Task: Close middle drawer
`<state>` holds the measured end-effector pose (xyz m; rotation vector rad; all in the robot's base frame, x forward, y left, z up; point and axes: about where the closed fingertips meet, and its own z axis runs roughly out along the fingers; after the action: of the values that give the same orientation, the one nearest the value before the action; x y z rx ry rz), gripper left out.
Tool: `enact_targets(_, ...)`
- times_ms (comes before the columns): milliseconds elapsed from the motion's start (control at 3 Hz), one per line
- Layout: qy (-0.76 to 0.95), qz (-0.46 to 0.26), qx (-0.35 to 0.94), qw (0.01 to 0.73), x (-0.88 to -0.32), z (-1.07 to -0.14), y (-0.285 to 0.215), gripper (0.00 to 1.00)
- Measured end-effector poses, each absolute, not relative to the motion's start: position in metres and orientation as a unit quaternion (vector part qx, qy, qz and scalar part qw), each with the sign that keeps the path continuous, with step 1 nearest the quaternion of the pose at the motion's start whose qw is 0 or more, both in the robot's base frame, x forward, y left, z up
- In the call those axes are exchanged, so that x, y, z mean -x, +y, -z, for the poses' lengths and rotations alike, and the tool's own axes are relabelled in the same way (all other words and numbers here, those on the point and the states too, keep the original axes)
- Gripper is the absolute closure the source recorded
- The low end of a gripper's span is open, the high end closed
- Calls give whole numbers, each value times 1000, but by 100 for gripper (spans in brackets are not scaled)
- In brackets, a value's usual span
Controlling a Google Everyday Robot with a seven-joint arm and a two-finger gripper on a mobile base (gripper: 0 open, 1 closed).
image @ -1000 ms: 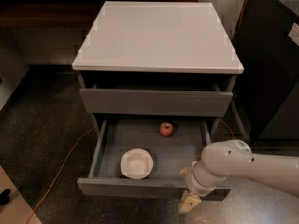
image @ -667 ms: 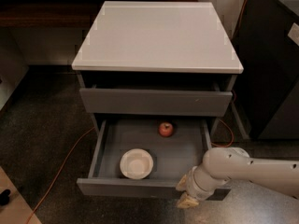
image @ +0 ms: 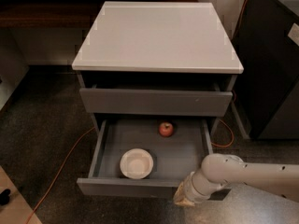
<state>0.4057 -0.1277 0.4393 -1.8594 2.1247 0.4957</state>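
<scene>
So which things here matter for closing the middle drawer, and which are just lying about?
Job: open dark-grey middle drawer; cream gripper at its front corner.
Lying about: small red apple and round white bowl inside it; orange cable on the floor.

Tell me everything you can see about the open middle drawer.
The middle drawer is pulled out of the white-topped cabinet: shallow, dark grey, with a plain handle-less front and grey tray. Inside lie a white bowl near the front and a red apple at the back. The gripper is at the front panel's right end.
</scene>
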Motion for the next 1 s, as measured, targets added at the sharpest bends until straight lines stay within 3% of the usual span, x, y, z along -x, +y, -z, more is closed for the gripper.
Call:
enact_targets(333, 741, -149, 639, 141, -418, -426, -128, 100)
enact_targets(1000, 750, -125, 631, 154, -439, -422, -129, 100)
